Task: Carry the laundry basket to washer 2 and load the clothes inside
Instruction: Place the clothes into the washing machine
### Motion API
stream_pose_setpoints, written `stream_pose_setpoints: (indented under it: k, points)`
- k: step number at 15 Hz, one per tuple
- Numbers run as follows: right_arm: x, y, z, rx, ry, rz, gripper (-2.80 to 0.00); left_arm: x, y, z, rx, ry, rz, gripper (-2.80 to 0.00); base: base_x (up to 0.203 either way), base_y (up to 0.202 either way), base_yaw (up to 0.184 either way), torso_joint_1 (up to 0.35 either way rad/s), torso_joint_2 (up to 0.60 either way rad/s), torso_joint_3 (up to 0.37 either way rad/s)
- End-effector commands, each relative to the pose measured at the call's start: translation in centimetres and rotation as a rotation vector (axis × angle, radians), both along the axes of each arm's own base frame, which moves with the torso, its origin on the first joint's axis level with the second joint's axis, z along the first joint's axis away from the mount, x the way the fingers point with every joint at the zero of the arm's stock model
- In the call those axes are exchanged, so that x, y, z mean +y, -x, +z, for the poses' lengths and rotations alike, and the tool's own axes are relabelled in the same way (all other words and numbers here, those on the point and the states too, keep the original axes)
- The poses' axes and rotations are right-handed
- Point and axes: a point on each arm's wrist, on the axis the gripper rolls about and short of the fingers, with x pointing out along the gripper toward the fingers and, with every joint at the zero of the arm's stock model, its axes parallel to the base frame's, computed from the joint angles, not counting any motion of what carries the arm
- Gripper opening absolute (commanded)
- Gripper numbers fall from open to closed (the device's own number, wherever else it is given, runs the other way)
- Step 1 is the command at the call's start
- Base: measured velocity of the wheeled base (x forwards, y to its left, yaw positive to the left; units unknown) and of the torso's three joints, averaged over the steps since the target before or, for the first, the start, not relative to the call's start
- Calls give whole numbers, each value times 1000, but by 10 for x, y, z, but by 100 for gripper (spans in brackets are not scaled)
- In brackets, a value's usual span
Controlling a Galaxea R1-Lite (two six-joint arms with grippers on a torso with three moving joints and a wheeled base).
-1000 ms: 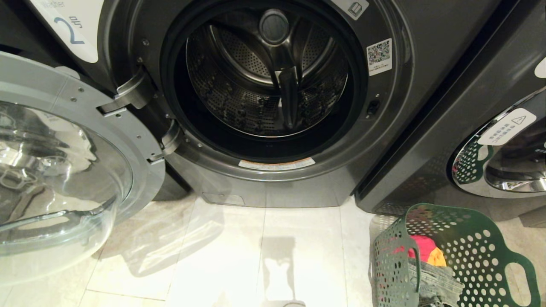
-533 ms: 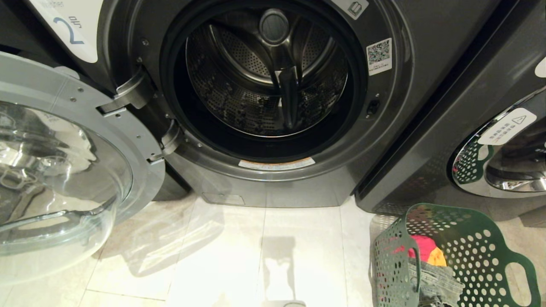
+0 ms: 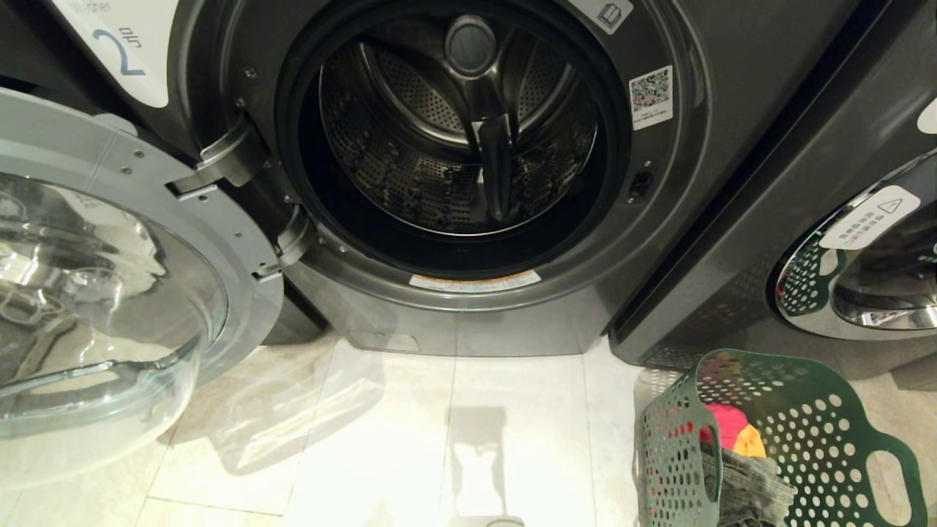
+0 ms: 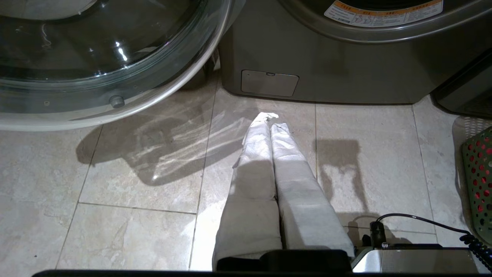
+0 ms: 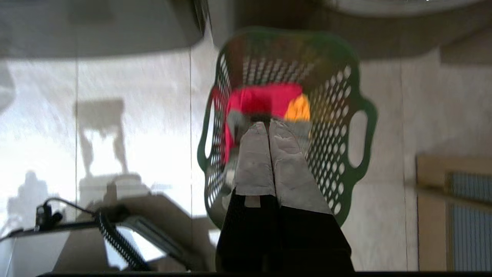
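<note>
Washer 2 (image 3: 659, 234) stands right in front, its drum (image 3: 457, 139) bare and its glass door (image 3: 110, 293) swung open to the left. The dark green laundry basket (image 3: 812, 439) sits on the floor at the lower right. Inside it lie the clothes (image 3: 732, 432), red, orange and grey denim. My right gripper (image 5: 268, 124) hangs shut above the basket (image 5: 330, 146), over the clothes (image 5: 269, 100), holding nothing. My left gripper (image 4: 271, 118) is shut and empty above the floor tiles before the washer. Neither arm shows in the head view.
A second dark grey machine (image 3: 856, 263) with a closed chrome-rimmed door stands to the right, just behind the basket. The open door takes up the left side. Pale floor tiles (image 3: 410, 439) lie between door and basket.
Nothing has shifted in the head view; the washer, door and basket stand as before.
</note>
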Motion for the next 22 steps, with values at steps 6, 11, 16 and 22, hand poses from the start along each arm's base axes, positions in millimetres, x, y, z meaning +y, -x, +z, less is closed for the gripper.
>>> stream_pose_setpoints:
  k: [6,11,16,22]
  points:
    - [-11,-171,-79,484,-38,-83,-280,0,-1,-3,7,1,1,-280,0,0,0,0,0,0]
    - [-65,-217,-110,454,10,-239,-280,0,-1,-3,7,1,1,-280,0,0,0,0,0,0]
    - [-82,-191,-136,567,-47,-313,-280,0,-1,-3,8,1,1,-280,0,0,0,0,0,0]
    - [-88,-195,-188,662,-173,-209,0,0,-1,-3,8,1,1,-280,0,0,0,0,0,0]
